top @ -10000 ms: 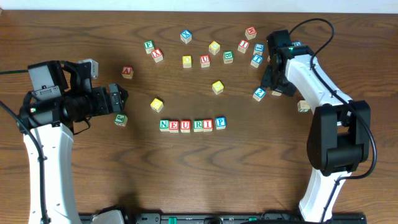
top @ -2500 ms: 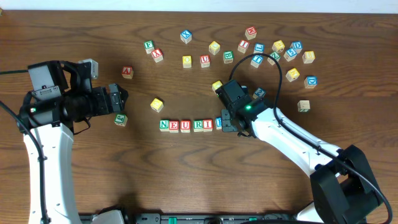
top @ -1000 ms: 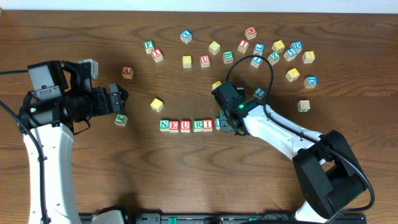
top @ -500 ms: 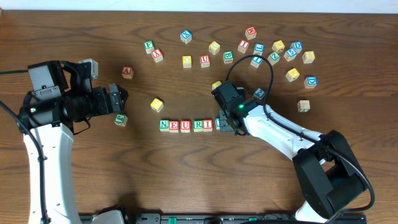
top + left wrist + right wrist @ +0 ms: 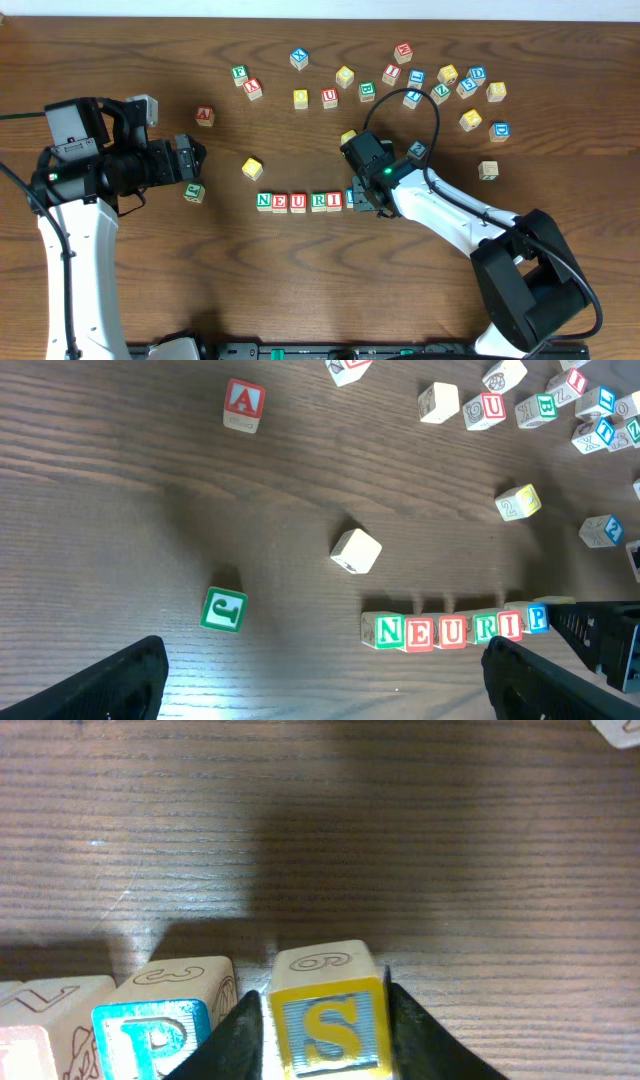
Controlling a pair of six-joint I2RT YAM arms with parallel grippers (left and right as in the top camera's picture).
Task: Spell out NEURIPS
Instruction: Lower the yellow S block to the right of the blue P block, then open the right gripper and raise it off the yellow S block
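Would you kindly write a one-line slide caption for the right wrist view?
Right gripper straddling the yellow S cube, which sits beside the blue P cube at the row's end.

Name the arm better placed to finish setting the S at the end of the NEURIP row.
Right. The right gripper flanks the yellow S cube, right beside the blue P cube ending the row. The left gripper hangs open off to the left, away from the row.
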